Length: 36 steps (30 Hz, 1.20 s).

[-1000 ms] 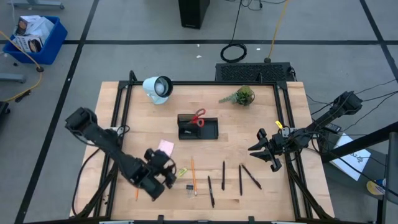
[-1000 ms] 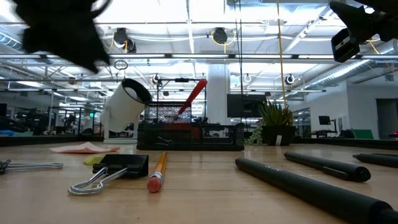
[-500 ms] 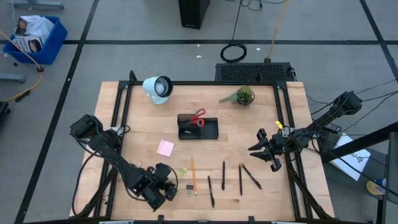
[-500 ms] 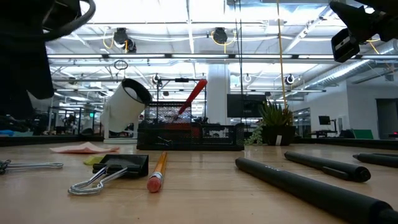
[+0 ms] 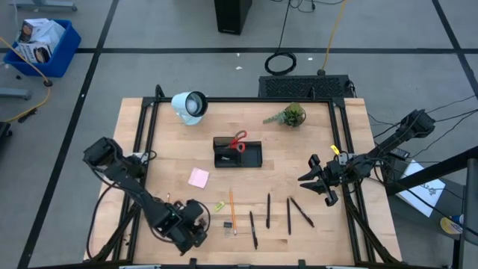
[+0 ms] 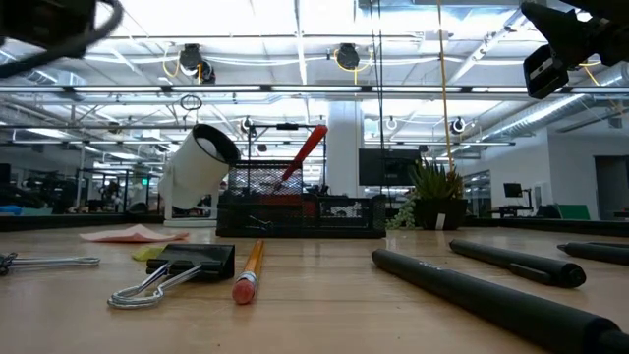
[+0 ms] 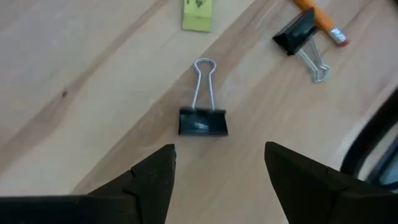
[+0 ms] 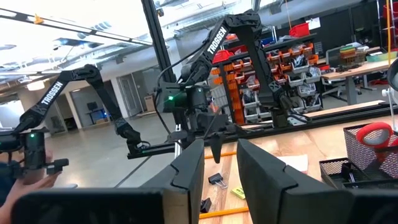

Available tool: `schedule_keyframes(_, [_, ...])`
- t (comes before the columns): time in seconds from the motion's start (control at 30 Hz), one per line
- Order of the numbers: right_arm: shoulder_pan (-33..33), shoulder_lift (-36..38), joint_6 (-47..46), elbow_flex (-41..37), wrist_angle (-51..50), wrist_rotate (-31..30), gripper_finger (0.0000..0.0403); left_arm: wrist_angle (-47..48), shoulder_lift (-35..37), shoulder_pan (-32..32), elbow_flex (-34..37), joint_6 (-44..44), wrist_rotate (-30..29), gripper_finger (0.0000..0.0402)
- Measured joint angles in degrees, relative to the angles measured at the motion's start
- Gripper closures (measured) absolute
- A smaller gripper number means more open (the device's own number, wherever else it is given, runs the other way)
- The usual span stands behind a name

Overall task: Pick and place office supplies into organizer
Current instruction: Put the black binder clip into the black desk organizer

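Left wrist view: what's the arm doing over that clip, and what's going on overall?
The left gripper hovers open just above a black binder clip near the table's front left, holding nothing. The right gripper waits at the right side. The red-handled scissors already stand in the organizer; the pens, pencil and pink sticky-note pad lie loose.

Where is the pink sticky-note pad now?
In the high view, the pink sticky-note pad lies on the table's left half, below-left of the organizer, apart from it.
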State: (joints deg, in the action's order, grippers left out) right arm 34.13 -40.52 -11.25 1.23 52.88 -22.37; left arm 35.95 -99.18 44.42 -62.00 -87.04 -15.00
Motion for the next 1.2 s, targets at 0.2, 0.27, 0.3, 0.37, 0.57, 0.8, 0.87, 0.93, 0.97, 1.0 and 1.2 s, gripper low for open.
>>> schedule_keyframes(0.2, [-0.02, 0.01, 0.0, 0.01, 0.0, 0.0, 0.0314, -0.88, 0.07, -2.43, -0.02, 5.56, 1.05, 0.0151])
schedule_keyframes(0.27, [-0.02, -0.01, -0.01, 0.01, 0.0, -0.01, 0.0314, -1.57, 0.07, -2.85, -0.02, 6.84, 1.65, 0.0151])
schedule_keyframes(0.3, [0.0, 0.0, 0.01, 0.0, 0.0, 0.0, 0.0314, -1.49, 0.07, -2.93, -0.02, 7.27, 2.17, 0.0151])
schedule_keyframes(0.37, [-0.02, -0.01, -0.01, 0.0, 0.0, 0.0, 0.0314, -1.57, 0.07, -3.18, -0.02, 8.11, 2.98, 0.0151])
schedule_keyframes(0.57, [-0.02, 0.01, 0.01, 0.0, 0.0, -0.02, 0.0314, -1.66, -0.93, -3.66, -0.04, 8.71, 4.43, 0.0151])
schedule_keyframes(0.8, [-0.02, 0.0, -0.01, 0.0, 0.0, 0.0, 0.0314, -3.47, -4.35, -3.75, -0.18, 8.85, 7.37, 0.0151])
schedule_keyframes(0.87, [-0.02, -0.01, 0.01, 0.02, 0.01, -0.01, 0.0314, -3.7, -4.35, -3.67, -0.26, 8.85, 6.42, 0.0151])
schedule_keyframes(0.93, [-0.02, 0.01, -0.01, 0.02, 0.09, 0.0, 0.0314, -3.43, -4.35, -3.71, -0.26, 8.95, 5.7, 0.0151])
schedule_keyframes(0.97, [-0.01, -0.01, 0.0, 0.0, 0.09, 0.0, 0.0314, -3.48, -4.35, -3.83, -0.26, 9.14, 5.66, 0.0151])
schedule_keyframes(1.0, [-0.01, -0.01, -0.01, 0.02, 0.09, 0.0, 0.0314, -3.48, -4.38, -3.91, -0.26, 9.42, 5.66, 0.0151])
schedule_keyframes(1.2, [-0.02, -0.01, 0.01, 0.02, 0.07, 0.0, 0.0314, -2.89, -5.19, -4.58, -0.26, 10.05, 4.97, 0.0151])
